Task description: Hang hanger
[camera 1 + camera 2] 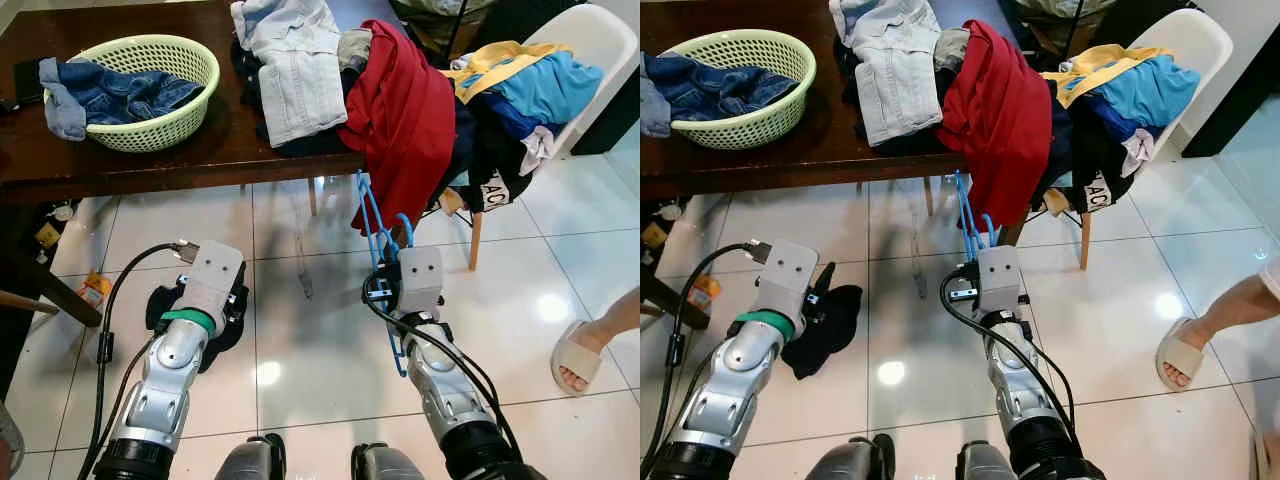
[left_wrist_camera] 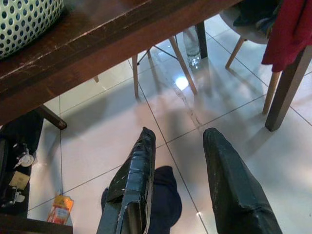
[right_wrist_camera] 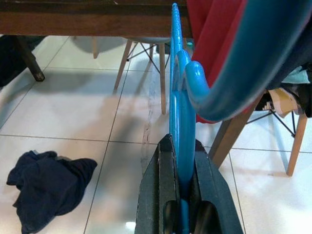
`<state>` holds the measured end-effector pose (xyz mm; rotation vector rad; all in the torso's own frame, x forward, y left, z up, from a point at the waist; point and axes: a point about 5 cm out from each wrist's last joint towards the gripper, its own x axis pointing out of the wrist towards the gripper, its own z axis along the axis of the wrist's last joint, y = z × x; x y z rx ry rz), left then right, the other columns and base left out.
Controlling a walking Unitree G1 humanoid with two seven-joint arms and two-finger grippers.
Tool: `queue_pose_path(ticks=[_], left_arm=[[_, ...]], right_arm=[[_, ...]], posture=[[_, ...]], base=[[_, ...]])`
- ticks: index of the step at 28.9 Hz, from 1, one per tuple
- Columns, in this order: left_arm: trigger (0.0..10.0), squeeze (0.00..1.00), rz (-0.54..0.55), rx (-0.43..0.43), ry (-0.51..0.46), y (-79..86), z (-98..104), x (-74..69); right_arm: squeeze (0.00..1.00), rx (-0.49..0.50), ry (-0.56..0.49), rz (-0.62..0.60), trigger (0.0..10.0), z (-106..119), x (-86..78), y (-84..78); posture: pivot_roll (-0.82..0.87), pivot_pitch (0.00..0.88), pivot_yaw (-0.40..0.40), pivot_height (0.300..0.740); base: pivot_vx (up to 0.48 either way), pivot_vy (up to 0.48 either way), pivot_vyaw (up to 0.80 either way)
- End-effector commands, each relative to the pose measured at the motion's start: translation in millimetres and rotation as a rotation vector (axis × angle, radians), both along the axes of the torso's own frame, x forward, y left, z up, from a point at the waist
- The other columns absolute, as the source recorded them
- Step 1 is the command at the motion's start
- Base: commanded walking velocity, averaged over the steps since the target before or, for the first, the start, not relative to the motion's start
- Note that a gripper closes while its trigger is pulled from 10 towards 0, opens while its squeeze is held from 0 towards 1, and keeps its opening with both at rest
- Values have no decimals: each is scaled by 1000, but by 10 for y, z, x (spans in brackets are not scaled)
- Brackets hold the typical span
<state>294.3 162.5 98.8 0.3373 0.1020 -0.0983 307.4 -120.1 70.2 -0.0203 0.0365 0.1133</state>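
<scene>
The right gripper (image 3: pixel 184 161) is clamped on the blue hanger (image 3: pixel 178 97) just below the table (image 1: pixel 200 150) edge where a red garment (image 1: pixel 400 120) hangs, while the left gripper (image 2: pixel 178 161) hovers open above the floor.

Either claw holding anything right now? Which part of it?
Right claw is shut on the blue hanger, pinching its flat body edge-on below the hook. Left claw is open and holds nothing, hovering over a dark cloth on the floor.
</scene>
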Motion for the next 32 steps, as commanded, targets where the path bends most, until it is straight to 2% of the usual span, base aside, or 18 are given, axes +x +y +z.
queue_pose_path(ticks=[1,8,13,32], left_arm=[[10000,0,-5,-9,20,-40,-56,-10],[10000,0,13,-16,20,-30,-54,-26],[10000,0,30,-20,21,-18,-72,-69],[10000,0,26,-23,19,-68,-88,-57]], right_arm=[[0,16,33,-12,10000,-64,-40,-33],[0,15,39,-8,10000,-62,-24,-74],[0,6,38,20,10000,-43,2,-33],[0,0,38,32,10000,-35,-4,-36]], posture=[[21,79,48,733],[38,92,33,733],[46,98,15,733],[34,96,12,733]], base=[[0,0,-788],[0,0,-786],[0,0,-788],[0,0,-788]])
